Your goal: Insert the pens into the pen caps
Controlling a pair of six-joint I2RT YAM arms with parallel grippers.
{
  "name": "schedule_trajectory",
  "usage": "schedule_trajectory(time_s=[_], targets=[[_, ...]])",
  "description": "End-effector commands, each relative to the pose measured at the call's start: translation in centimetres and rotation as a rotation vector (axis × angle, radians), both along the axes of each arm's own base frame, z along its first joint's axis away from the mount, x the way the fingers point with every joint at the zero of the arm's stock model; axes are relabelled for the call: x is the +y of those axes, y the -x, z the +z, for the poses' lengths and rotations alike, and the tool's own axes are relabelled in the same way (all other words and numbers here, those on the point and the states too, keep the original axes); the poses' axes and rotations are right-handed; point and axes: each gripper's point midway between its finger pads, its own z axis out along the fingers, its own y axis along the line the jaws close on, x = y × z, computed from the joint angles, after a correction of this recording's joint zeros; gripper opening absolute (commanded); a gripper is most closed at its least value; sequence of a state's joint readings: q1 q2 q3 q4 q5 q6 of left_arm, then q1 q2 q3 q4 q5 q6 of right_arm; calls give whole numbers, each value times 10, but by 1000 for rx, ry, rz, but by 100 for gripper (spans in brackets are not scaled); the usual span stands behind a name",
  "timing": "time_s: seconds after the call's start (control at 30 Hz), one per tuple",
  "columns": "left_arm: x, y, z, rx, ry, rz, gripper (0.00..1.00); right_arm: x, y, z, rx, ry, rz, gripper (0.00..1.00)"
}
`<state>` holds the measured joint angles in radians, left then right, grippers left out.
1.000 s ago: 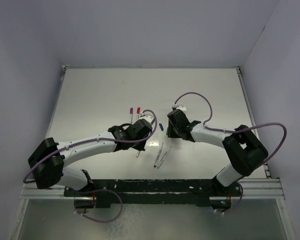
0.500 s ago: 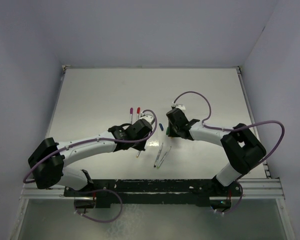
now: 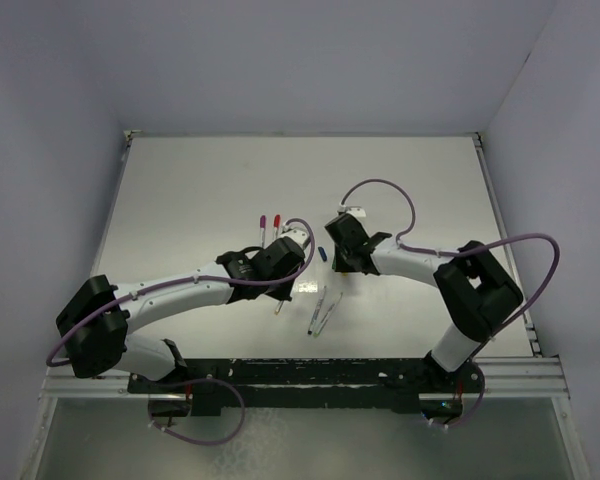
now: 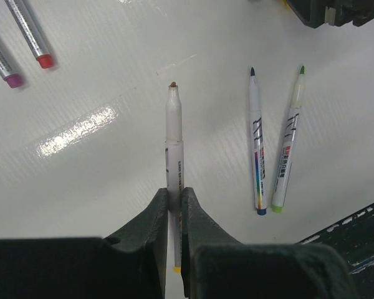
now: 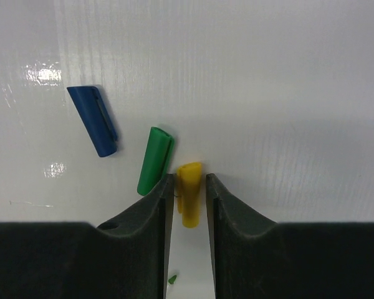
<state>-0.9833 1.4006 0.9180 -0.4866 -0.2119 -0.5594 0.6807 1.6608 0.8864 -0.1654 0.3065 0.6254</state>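
Glossy table (image 4: 81,187); left fingers (image 4: 151,221) tight on slim pen (image 4: 174,124), right fingers (image 5: 154,215) narrow astride stubby yellow cap (image 5: 189,187)

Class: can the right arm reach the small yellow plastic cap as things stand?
Probably yes: its end effector straddles the small yellow plastic cap, with the green plastic cap lying just outside its fingers.

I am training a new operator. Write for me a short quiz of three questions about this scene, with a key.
1. True or false: the pen in the left hand has its cap on.
2. Which cap sits between the fingers of the right hand: A blue, B green, C yellow?
3. How many uncapped pens lie loose on the table?
Key: 1 false; 2 C, the yellow cap; 3 two.
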Motion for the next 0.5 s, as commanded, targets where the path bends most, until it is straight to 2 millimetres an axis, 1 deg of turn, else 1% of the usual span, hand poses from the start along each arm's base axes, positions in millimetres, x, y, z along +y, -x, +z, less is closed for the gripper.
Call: schedule_trajectory(time_s=[0.0, 0.13, 0.27, 0.3, 0.33, 0.47], targets=[[-11, -7, 14, -32, 45, -9, 0, -26, 35, -39, 172, 132, 0, 29], [-9, -7, 13, -32, 42, -1, 0, -25, 36, -41, 180, 140, 4, 23], [-9, -6, 13, -34, 41, -1, 0, -26, 45, -45, 201, 158, 14, 13], [-9, -6, 13, -33, 43, 0, 0, -25, 48, -46, 204, 161, 17, 13], [-9, -7, 12, -34, 42, 1, 0, -25, 51, -47, 208, 164, 19, 13], [-11, -7, 13, -34, 49, 1, 0, -26, 60, -52, 223, 174, 25, 22]])
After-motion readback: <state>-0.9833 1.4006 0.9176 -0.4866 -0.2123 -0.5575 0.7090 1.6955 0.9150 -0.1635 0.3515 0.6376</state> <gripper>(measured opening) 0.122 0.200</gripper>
